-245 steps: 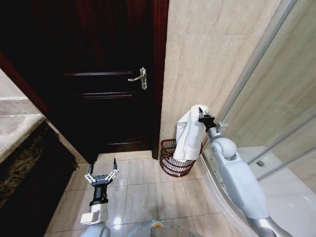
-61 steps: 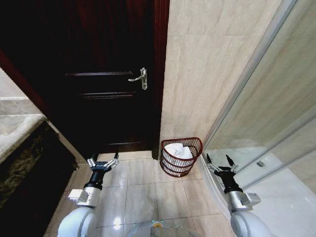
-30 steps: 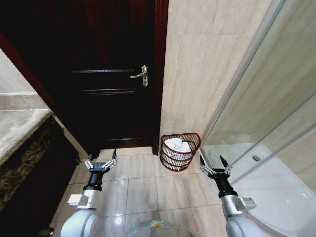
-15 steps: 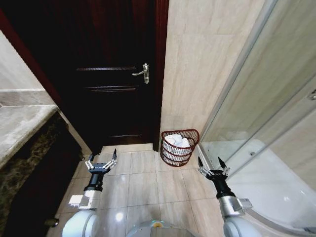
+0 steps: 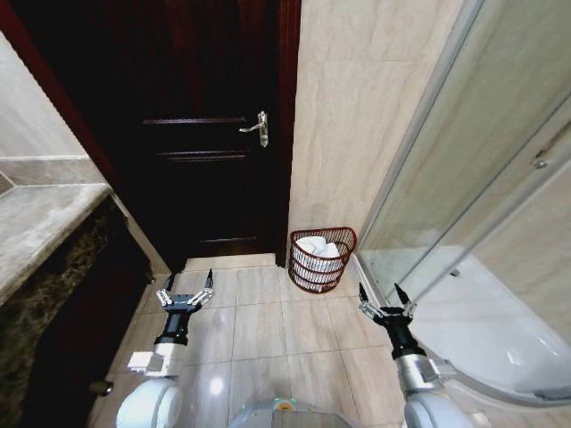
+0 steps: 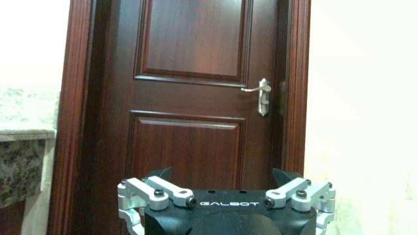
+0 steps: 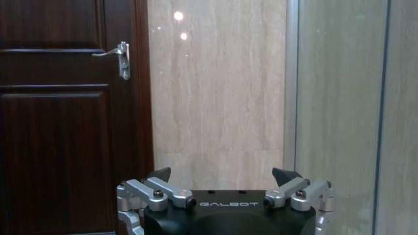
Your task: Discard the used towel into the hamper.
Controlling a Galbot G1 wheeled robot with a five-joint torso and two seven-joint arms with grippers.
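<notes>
The hamper (image 5: 321,259), a small reddish-brown wire basket, stands on the tiled floor against the beige wall between the door frame and the glass shower. The white towel (image 5: 318,246) lies crumpled inside it. My left gripper (image 5: 186,289) is held low over the floor tiles, left of the hamper and well short of it, open and empty. Right of the hamper and also nearer to me, my right gripper (image 5: 384,298) is open with nothing between its fingers. In the left wrist view the left gripper (image 6: 224,177) faces the door; in the right wrist view the right gripper (image 7: 222,175) faces the wall.
A dark wooden door (image 5: 201,134) with a metal handle (image 5: 256,127) is shut ahead. A stone counter (image 5: 45,227) over a dark cabinet runs along the left. A glass shower enclosure (image 5: 482,196) with a curved white base borders the right. Beige floor tiles (image 5: 268,330) lie between.
The whole view has shifted, so the camera has moved; the hamper now looks smaller and farther off. The left arm keeps its low pose with open fingers; the right gripper has opened, let go of the towel and moved down and aside. The towel now lies in the hamper.
</notes>
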